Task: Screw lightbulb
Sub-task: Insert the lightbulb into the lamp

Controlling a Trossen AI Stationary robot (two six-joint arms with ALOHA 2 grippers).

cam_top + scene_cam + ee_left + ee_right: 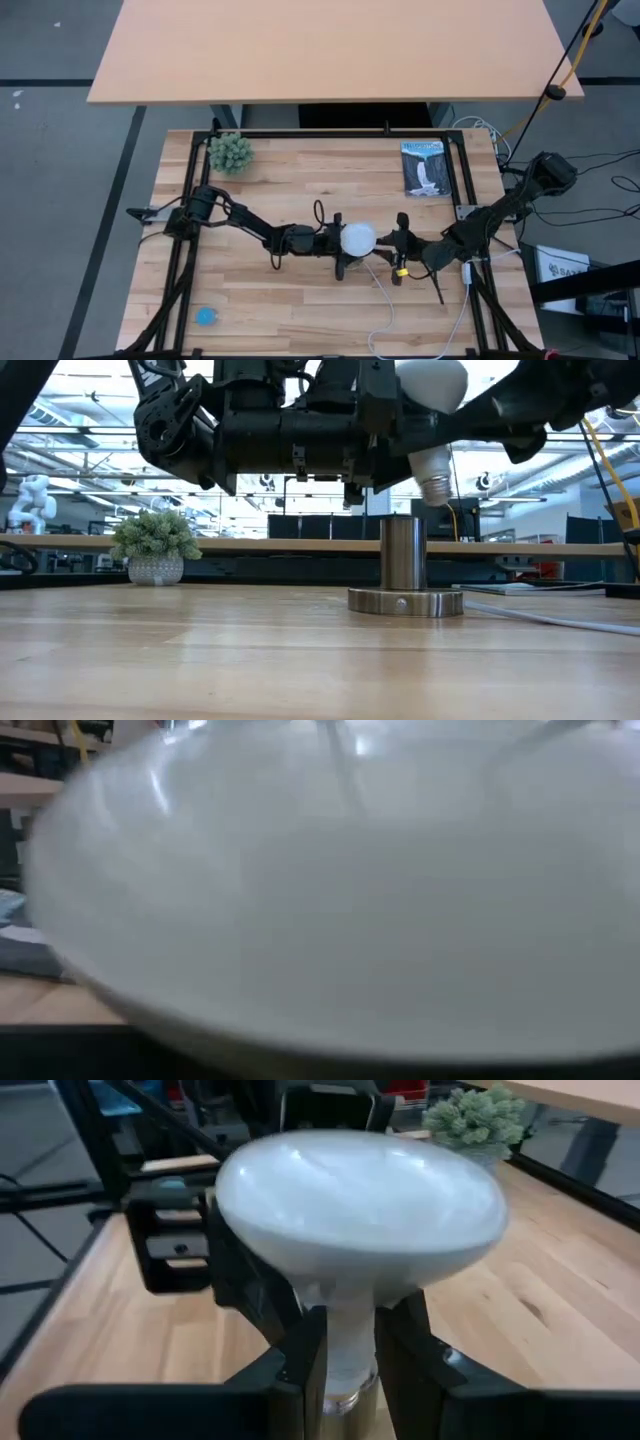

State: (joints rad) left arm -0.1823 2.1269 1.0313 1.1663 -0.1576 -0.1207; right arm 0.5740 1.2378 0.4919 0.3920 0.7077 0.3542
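The white lightbulb (358,238) hangs tilted just above the metal socket post (403,550). Its grey screw base (433,486) is clear of the post's top, and the post stands on a round metal disc (405,601). My left gripper (336,241) reaches it from the table's left, and the dome fills the left wrist view (330,890). My right gripper (352,1365) reaches it from the right, its fingers closed on either side of the neck below the dome (360,1190). My left gripper comes level from the table's left, and one finger (245,1280) reaches under the dome to the bulb's neck. The dome hides the place of contact. The bulb is lifted clear of the socket and tilted. My right gripper has the bulb's narrow neck (350,1342) between its two fingers (305,1365), just above the metal base. It comes level from the table's right. The dome stands above the fingers.
The socket's white cord (385,300) runs toward the near edge. A small potted plant (230,152) stands at the far left, a printed card (425,168) lies at the far right, and a blue object (206,316) lies near the front left. Black frame rails edge the table.
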